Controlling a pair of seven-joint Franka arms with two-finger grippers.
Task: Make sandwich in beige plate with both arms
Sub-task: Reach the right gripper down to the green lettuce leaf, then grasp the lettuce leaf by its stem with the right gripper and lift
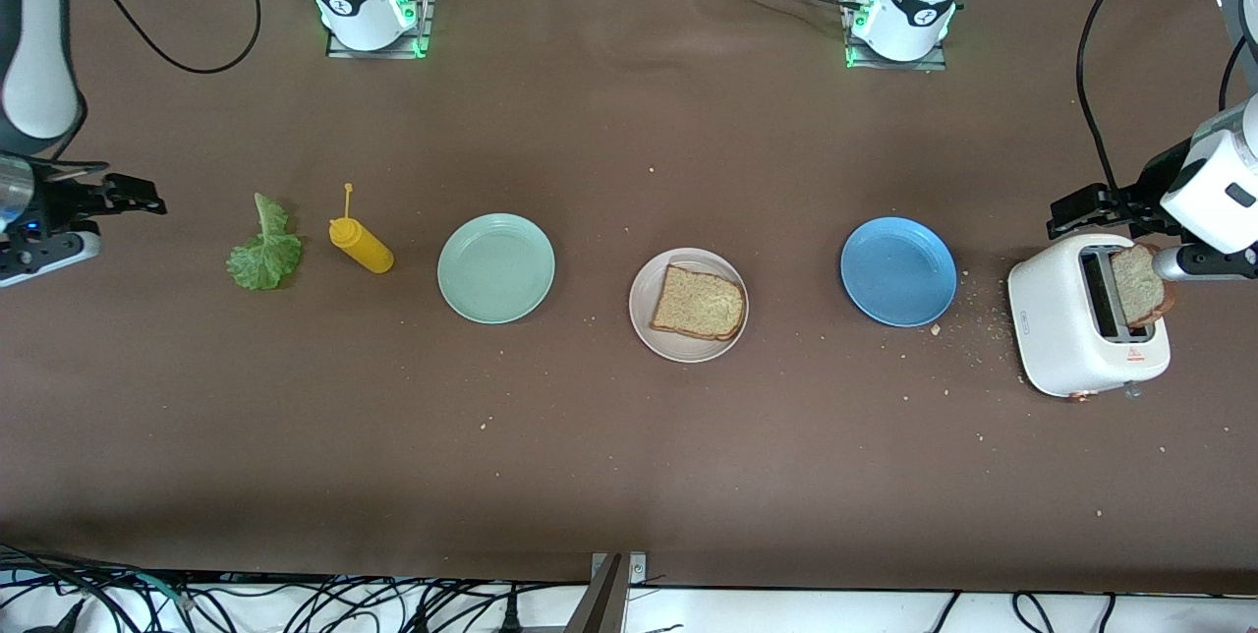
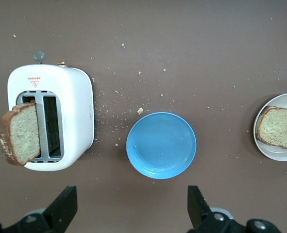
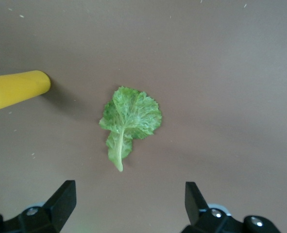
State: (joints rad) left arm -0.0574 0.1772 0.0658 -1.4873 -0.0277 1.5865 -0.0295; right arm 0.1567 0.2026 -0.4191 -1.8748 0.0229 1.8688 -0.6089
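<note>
Two bread slices are showing: one slice (image 1: 698, 302) is lying flat in the beige plate (image 1: 641, 304) at table centre, the second slice (image 1: 1137, 284) is sticking up tilted out of the white toaster (image 1: 1066, 328) at the left arm's end. One lettuce leaf (image 1: 263, 248) is lying on the bare table at the right arm's end, at about 9 o'clock from the beige plate and well apart from it. Three plates are sitting in a row: the mint-green plate (image 1: 495, 268) at 9 o'clock of the beige one, the blue plate (image 1: 897, 271) at 3 o'clock of it, both empty. One yellow squeeze bottle (image 1: 360, 245) is lying on its side just beside the leaf, between leaf and mint-green plate, not touching it. Crumbs (image 1: 968, 318) are scattering the table between blue plate and toaster. Two grippers: the left gripper (image 2: 132, 206) is hovering over the toaster's end of the table, fingers spread wide, holding nothing; the right gripper (image 3: 129, 203) is hanging over the table by the leaf, fingers wide too, empty. Nothing is covering the leaf or the plated slice; only the toaster slot is hiding the lower part of the second slice.
</note>
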